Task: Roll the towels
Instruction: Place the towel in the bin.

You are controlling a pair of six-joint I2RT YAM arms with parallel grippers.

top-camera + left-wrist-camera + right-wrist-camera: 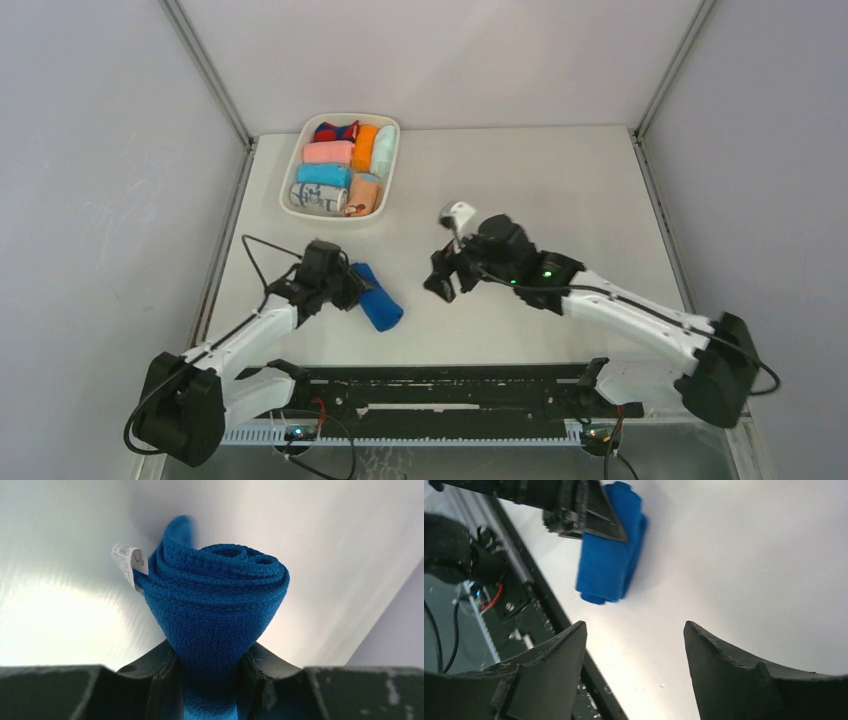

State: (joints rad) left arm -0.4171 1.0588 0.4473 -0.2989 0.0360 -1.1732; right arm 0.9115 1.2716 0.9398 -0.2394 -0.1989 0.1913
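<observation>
Two towels are noted. The blue towel (378,297) is a thick terry cloth wound into a short, stubby cylinder and is held just above the smooth white table (560,200) at about 8 o'clock from the table's centre, its long axis running from 10 to 4 o'clock. The peach towel (364,194) is seen as a small roll in the white rounded tray (290,176) at 11 o'clock, packed among pink, orange, mint, light-blue and white printed rolls; its pattern cannot be made out.

The left claw (352,283) is clenched on the 10 o'clock end of the blue towel. In the left wrist view the grip is confirmed: the roll (220,610) is pinched between the two dark fingers (160,677), and the spiral of layers is seen end-on with a looped, nubbly pile. That spiral is not visible from above.

A small white label (129,560) is sewn at the roll's 9 o'clock edge, visible in the left wrist view only. Barcode-like print and a round mark are carried on it; no text can be read.

The right claw (440,285) is held near the table's centre, released and holding nothing. In its own view the scuffed black fingers (549,675) stand wide apart over bare table, with the blue towel (609,555) and the left claw (589,520) at 11 o'clock.
</observation>
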